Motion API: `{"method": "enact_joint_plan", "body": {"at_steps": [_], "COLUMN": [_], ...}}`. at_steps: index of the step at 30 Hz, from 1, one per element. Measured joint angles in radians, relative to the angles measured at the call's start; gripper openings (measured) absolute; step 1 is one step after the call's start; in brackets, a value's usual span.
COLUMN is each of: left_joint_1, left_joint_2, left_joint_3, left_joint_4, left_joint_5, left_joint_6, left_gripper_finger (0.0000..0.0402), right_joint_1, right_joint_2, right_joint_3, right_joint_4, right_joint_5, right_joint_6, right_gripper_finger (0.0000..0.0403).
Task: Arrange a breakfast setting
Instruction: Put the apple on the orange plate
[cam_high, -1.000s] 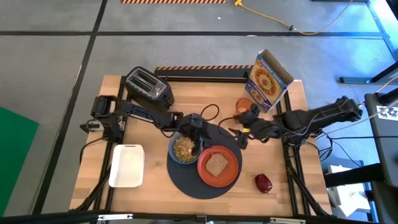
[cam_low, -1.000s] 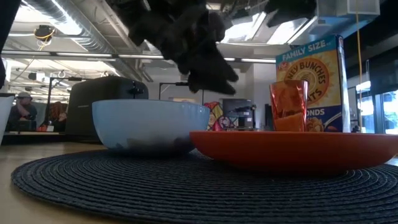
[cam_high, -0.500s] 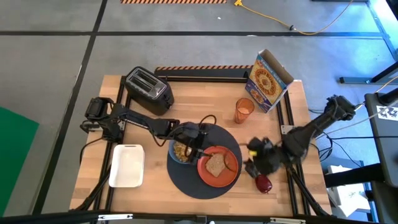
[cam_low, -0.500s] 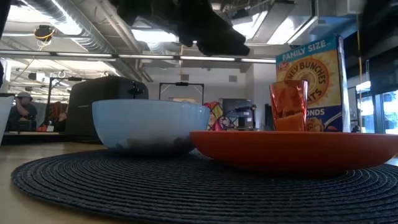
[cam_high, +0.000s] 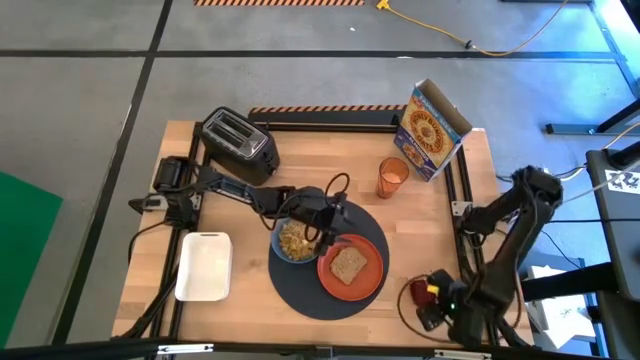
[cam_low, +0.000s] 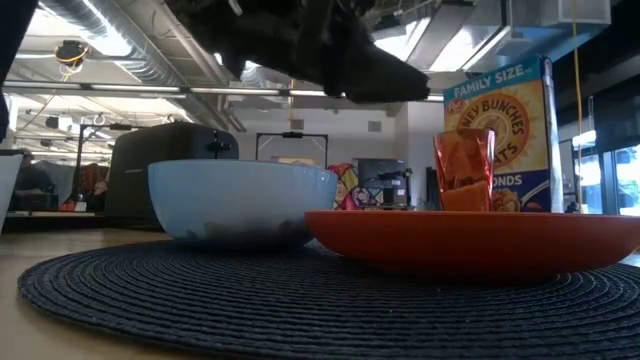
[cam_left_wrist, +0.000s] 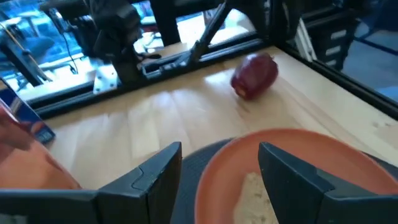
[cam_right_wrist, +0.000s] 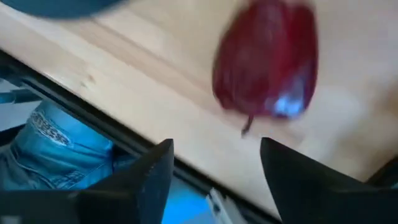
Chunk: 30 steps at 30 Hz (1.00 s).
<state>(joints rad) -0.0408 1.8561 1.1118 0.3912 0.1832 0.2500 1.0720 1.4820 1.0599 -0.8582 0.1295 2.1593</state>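
A round dark-grey mat (cam_high: 300, 290) lies at the table's middle. On it stand a blue bowl (cam_high: 293, 240) with cereal and an orange plate (cam_high: 368, 280) bearing a brown toast slice (cam_high: 348, 264). The translucent orange cup (cam_high: 392, 177) stands on the bare wood behind the mat. A dark-red fruit (cam_right_wrist: 267, 68) lies on the wood near the front right corner. My left gripper (cam_left_wrist: 217, 155) hovers open above the spot where bowl and plate meet. My right gripper (cam_right_wrist: 214, 149) is open, pointing down just above the fruit (cam_high: 424, 289), which it partly hides in the high view.
A black toaster (cam_high: 238, 140) stands at the far left, a cereal box (cam_high: 432, 128) at the far right, and a white tray (cam_high: 204, 265) at the near left. A person in jeans (cam_right_wrist: 56, 134) stands beyond the near edge. Bare wood lies between plate and fruit.
My right gripper has swung from beside the cup toward the table's near right corner, sunk, and tipped from nearly level to pointing down over the fruit. My left gripper has rolled and tipped above the bowl, shifting slightly toward the plate. No object has moved.
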Motion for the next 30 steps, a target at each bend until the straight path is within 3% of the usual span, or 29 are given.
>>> {"method": "enact_joint_plan", "body": {"at_steps": [7, 14, 22, 30], "left_joint_1": [0.043, 0.062, 0.063, 0.069], "left_joint_2": [0.011, 0.01, 0.01, 0.01], "left_joint_3": [0.0, 0.001, 0.001, 0.001], "left_joint_4": [0.123, 0.209, 0.253, 0.237], "left_joint_5": [0.02, 0.13, 0.141, 0.141], "left_joint_6": [0.001, 0.0, 0.051, 0.075], "left_gripper_finger": [0.0209, 0.0209, 0.0209, 0.0208], "right_joint_1": [0.041, 0.041, 0.014, -0.019], "right_joint_2": [0.108, 0.153, 0.153, 0.163], "right_joint_3": [0.0, 0.0, 0.0, -0.001], "right_joint_4": [0.184, 0.09, 0.033, -0.007], "right_joint_5": [-0.01, -0.133, -0.059, -0.117], "right_joint_6": [0.031, 0.071, 0.055, 0.054], "right_gripper_finger": [0.0189, 0.017, 0.0166, 0.0165]}}
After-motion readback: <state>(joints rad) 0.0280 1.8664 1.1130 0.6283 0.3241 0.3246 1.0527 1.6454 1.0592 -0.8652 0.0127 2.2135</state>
